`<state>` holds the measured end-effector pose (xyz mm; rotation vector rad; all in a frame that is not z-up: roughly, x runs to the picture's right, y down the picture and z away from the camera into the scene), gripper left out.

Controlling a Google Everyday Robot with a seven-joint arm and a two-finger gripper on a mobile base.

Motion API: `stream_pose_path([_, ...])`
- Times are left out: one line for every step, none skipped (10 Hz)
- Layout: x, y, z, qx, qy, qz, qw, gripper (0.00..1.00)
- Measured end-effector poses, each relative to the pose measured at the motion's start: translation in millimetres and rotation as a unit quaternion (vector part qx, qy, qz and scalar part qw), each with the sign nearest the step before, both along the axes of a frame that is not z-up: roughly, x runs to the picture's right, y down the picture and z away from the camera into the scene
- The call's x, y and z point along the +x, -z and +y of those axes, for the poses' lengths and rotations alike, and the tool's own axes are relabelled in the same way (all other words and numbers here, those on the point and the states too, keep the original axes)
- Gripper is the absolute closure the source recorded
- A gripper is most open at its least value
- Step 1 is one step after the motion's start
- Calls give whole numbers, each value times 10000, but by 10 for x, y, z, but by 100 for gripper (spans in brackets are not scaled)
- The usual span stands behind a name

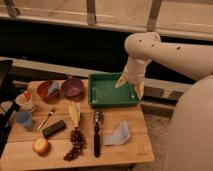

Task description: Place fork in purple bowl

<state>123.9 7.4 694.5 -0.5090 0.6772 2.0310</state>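
Gripper point(129, 86) was found hanging over the right rear part of the green tray point(107, 95), its two fingers standing apart with nothing between them. Fork point(46, 120) lay flat on the wooden table point(120, 150), well apart from the gripper toward the table's left side, between the blue cup point(23, 119) and the black block point(53, 128). Purple bowl point(72, 88) stood just left of the tray, beside the red-brown bowl point(47, 90), with the fork not in it.
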Motion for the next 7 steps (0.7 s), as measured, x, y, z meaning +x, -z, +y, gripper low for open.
stream_pose_path([-105, 23, -22, 54, 172, -159, 9997, 23])
stream_pose_path([-337, 59, -70, 137, 427, -425, 9981, 23])
stream_pose_path([-540, 74, -99, 182, 596, -619, 9961, 23])
stream_pose_path([-810, 87, -130, 215, 778, -859, 9930, 23])
stream_pose_path([-1102, 120, -157, 249, 951, -1132, 9887, 23])
stream_pose_path([-1442, 176, -162, 276, 1155, -1491, 9817, 23])
stream_pose_path([-1679, 238, -142, 264, 1267, -1805, 9750, 23])
